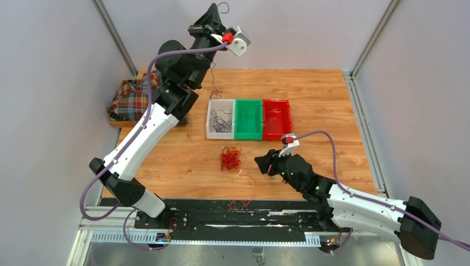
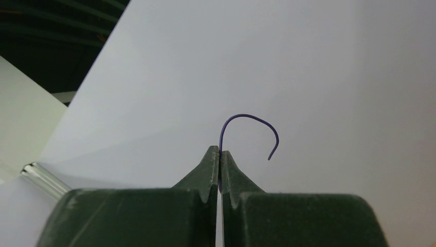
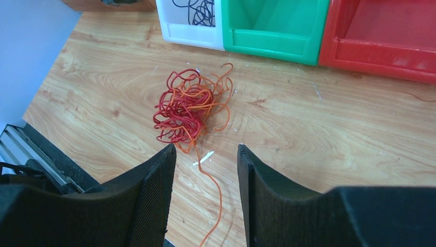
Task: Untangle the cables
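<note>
**A:** Left gripper (image 2: 220, 153)?
**B:** We see its jaws pressed together on a purple wire (image 2: 250, 117), with a short hooked end poking past the tips. The gripper is up high. Below it, the wire hangs toward the far edge of the white bin (image 1: 210, 119). More purple wires (image 1: 221, 121) lie coiled in that bin.
**A:** Right gripper (image 3: 205, 159)?
**B:** Jaws apart, nothing held, low over the table (image 3: 308, 118). The red-and-orange clump (image 3: 185, 105) lies on the wood just ahead of the tips. One orange strand (image 3: 216, 195) trails back under the gap. Past the clump, the green bin (image 3: 272, 38) and red bin (image 3: 380, 49) sit beside the white one.
</note>
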